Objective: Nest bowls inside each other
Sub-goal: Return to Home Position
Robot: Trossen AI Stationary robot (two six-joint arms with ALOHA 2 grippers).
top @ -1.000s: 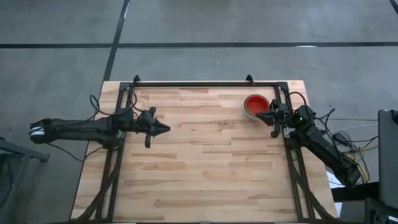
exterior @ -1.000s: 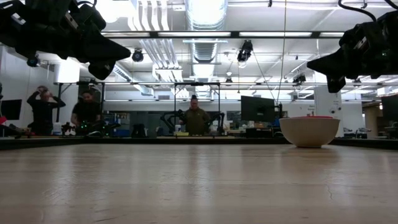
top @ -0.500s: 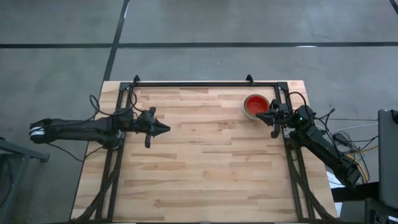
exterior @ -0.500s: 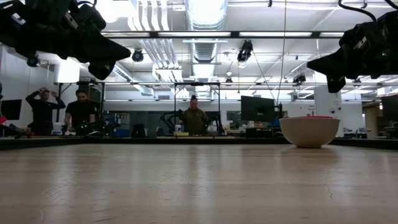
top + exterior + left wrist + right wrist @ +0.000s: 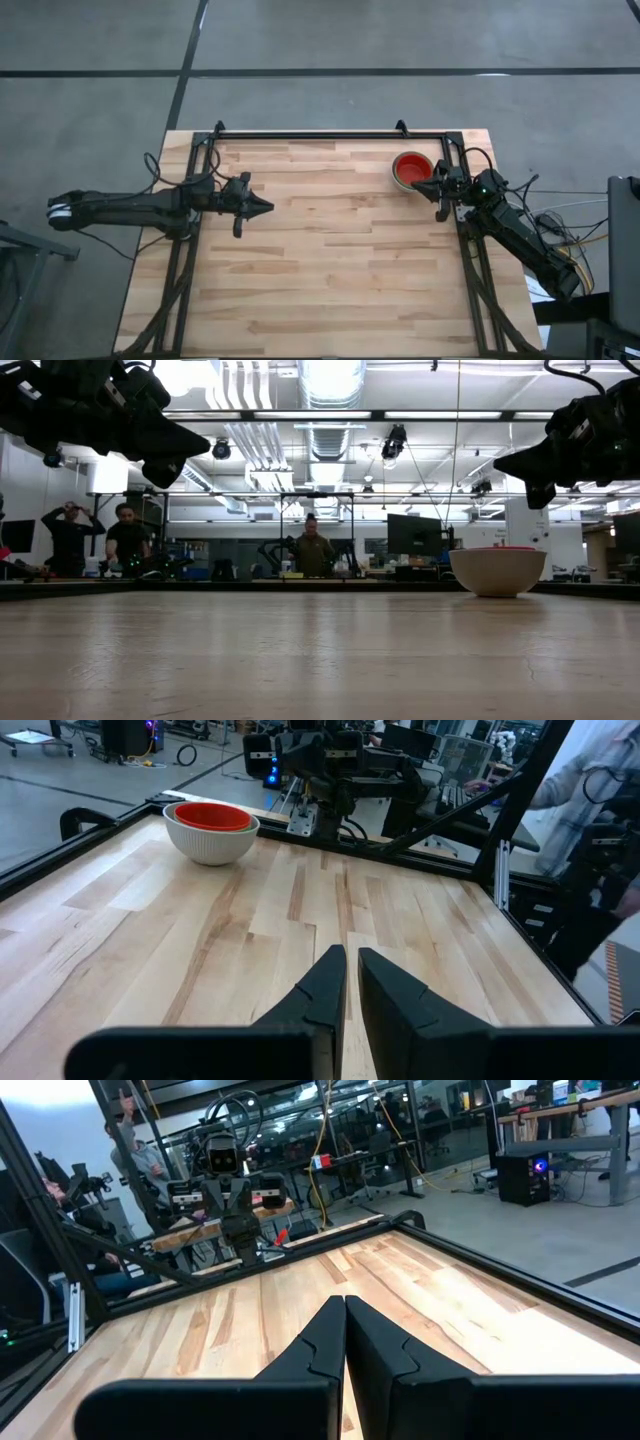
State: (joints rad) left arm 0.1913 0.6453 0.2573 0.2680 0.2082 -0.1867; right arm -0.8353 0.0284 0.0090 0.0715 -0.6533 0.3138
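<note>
A red bowl (image 5: 411,165) sits nested in a pale grey-white bowl (image 5: 212,844), which rests on its base on the wooden table near the far right corner. Only these two bowls show. In the low view the pale bowl (image 5: 497,571) stands upright with a red rim on top. My right gripper (image 5: 416,184) hangs shut in the air just beside and above the bowls, touching nothing (image 5: 345,1302). My left gripper (image 5: 268,207) hovers at the table's left side, pointing right, its fingers (image 5: 352,958) nearly together with nothing between them.
A black metal frame (image 5: 330,134) runs along the table's far edge and down both sides. The wide middle and near part of the wooden table (image 5: 330,270) lies bare. People stand in the room beyond the table (image 5: 315,552).
</note>
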